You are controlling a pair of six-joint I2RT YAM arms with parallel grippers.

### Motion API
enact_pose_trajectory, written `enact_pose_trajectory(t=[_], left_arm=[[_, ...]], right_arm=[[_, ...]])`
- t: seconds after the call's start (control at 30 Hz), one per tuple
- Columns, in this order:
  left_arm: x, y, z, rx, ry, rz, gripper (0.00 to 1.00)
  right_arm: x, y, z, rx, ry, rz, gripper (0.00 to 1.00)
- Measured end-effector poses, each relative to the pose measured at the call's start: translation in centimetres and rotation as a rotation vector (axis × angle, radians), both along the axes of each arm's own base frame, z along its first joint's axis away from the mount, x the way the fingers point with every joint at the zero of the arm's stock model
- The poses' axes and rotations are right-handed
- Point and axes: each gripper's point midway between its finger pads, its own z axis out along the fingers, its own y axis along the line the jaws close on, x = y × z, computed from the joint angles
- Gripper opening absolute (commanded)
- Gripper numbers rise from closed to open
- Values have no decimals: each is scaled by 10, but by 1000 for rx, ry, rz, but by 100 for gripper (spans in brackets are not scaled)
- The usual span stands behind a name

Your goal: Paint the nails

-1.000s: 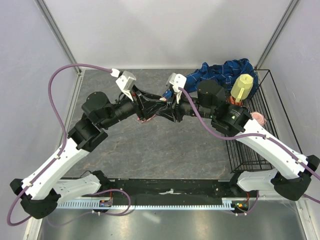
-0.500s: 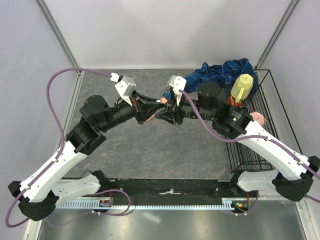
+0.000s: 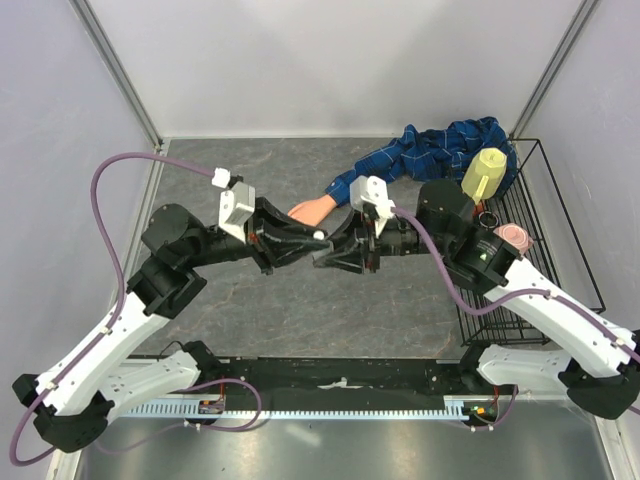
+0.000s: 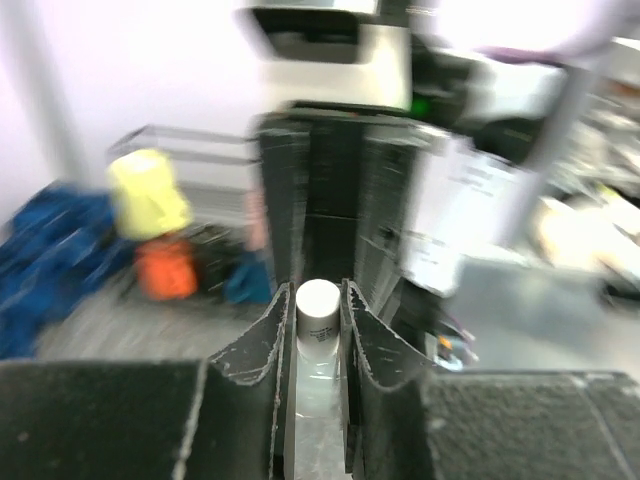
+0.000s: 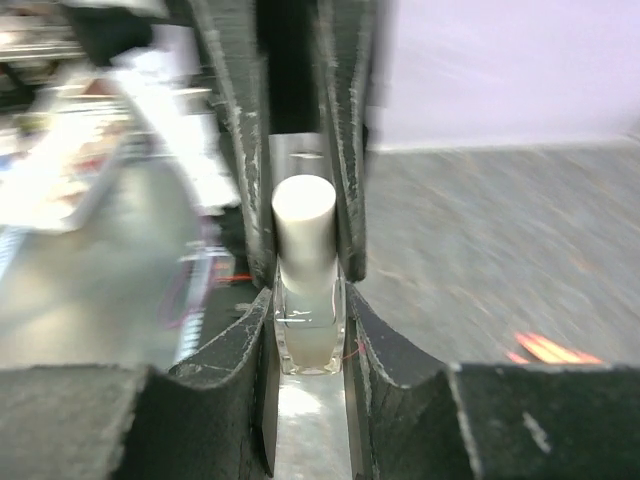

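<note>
Both arms meet over the middle of the grey bench (image 3: 250, 310), their fingers pointing at each other around a small clear bottle (image 5: 306, 320) with a white cap (image 3: 318, 236). In its wrist view, the left gripper (image 4: 317, 300) has its jaws drawn narrow, set close on either side of the bottle's cap. The right gripper (image 5: 307, 298) comes in from the opposite side, jaws a little wider apart and pressed against the glass body, with the cap standing up beyond its tips between the other gripper's fingers. The bottle is held off the bench. Just behind the grippers in the top view lies the peach mannequin hand (image 3: 312, 207), flat on the bench and coming out of a blue plaid sleeve (image 3: 430, 145) that runs to the back right. The nails (image 3: 294, 211) are at its left end, too small to make out. A black wire basket (image 3: 560, 250) on the right holds a yellow object (image 3: 485, 172).
</note>
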Motion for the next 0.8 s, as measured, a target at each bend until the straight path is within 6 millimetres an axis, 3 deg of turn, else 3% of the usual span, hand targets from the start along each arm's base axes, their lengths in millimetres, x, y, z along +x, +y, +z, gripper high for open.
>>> enact_pose_trajectory(t=[0.13, 0.27, 0.33, 0.37, 0.4, 0.43, 0.47, 0.57, 0.67, 0.8], left_arm=[[-39, -6, 5, 28, -100, -284, 2], [-55, -4, 8, 65, -144, -447, 2], [-56, 0, 7, 79, -147, -459, 16], [-53, 2, 7, 82, -146, -446, 25], [-50, 3, 7, 87, -140, -431, 44], [-48, 4, 7, 89, -134, -411, 53], [-44, 4, 9, 88, -128, -377, 69], [-30, 9, 13, 78, -96, -235, 83], [-9, 20, 23, 47, -63, -40, 85], [23, 38, 35, 11, 29, 203, 72]], right_arm=[[-40, -2, 8, 43, 10, 215, 0], [-55, -2, 10, 56, 20, 323, 0], [-56, -1, 10, 56, 32, 337, 0], [-55, 0, 10, 58, 32, 334, 0], [-53, 1, 10, 59, 35, 324, 0], [-52, 1, 10, 59, 36, 315, 0], [-48, 1, 10, 59, 36, 296, 0], [-29, 3, 8, 46, 34, 190, 0], [-7, 1, 5, 12, 32, 62, 0], [21, 0, 4, -30, 6, -87, 0]])
